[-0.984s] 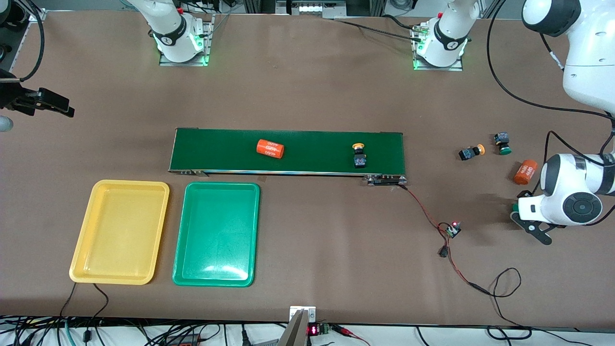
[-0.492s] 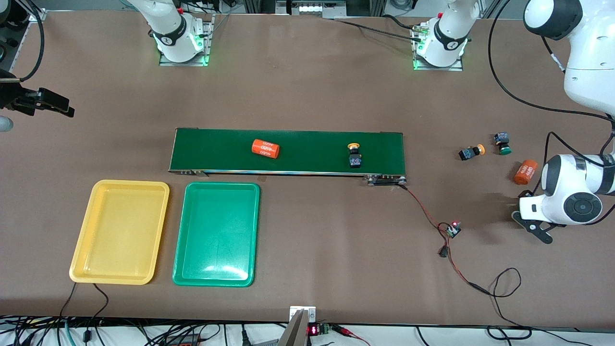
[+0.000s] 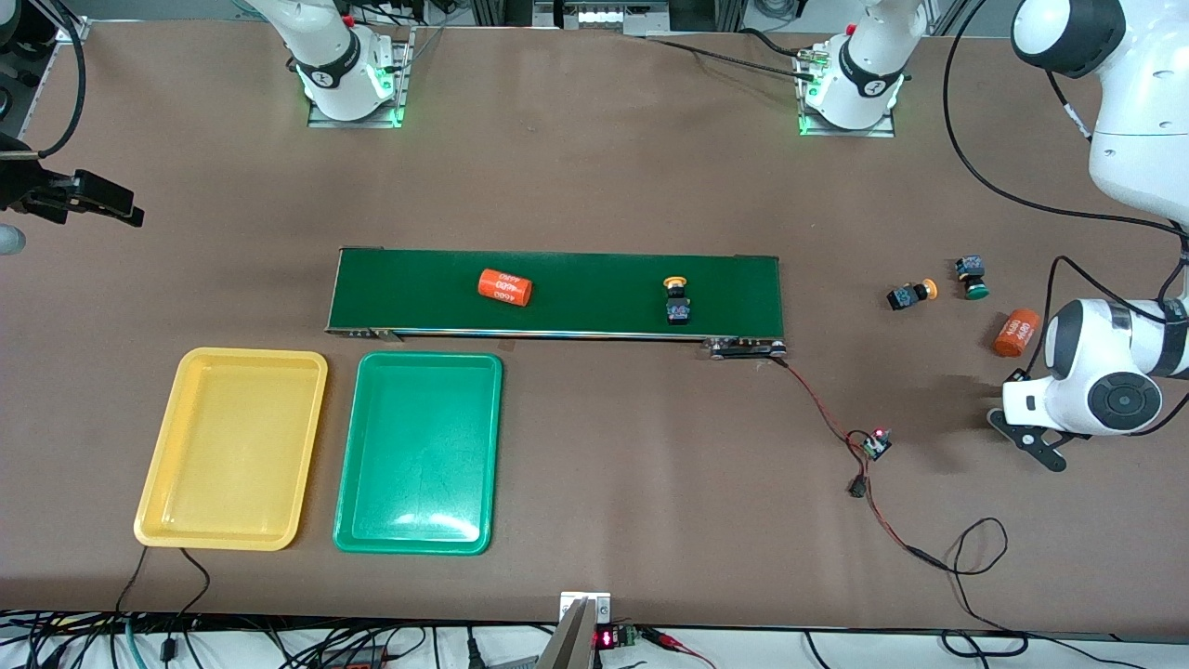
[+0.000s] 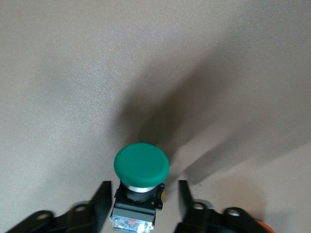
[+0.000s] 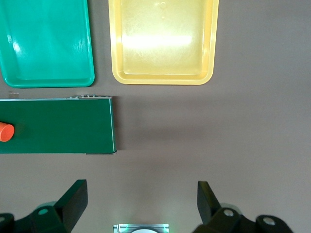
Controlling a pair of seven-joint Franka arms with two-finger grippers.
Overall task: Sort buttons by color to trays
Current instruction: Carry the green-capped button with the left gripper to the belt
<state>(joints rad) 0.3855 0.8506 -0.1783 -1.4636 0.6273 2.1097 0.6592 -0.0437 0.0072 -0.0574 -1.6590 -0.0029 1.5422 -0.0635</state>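
In the left wrist view a green button (image 4: 141, 165) stands on the table between the fingers of my left gripper (image 4: 142, 185). The jaws are open, with a gap to the button's black body on each side. My left gripper (image 3: 1026, 437) is low at the left arm's end of the table. A yellow-orange button (image 3: 676, 299) lies on the belt. Another yellow-orange button (image 3: 910, 295) and a green button (image 3: 972, 277) lie off the belt. The yellow tray (image 3: 232, 446) and green tray (image 3: 418, 455) hold nothing. My right gripper (image 5: 141, 187) waits open and empty, high up.
An orange cylinder (image 3: 504, 287) lies on the dark-green conveyor belt (image 3: 576, 307). Another orange cylinder (image 3: 1015, 333) lies beside my left hand. A red and black cable (image 3: 836, 418) with a small board (image 3: 874, 442) runs from the belt toward the front camera.
The belt has carried the orange cylinder and the yellow-orange button toward the right arm's end. My left gripper's jaws have narrowed round the green button. The right arm has not moved.
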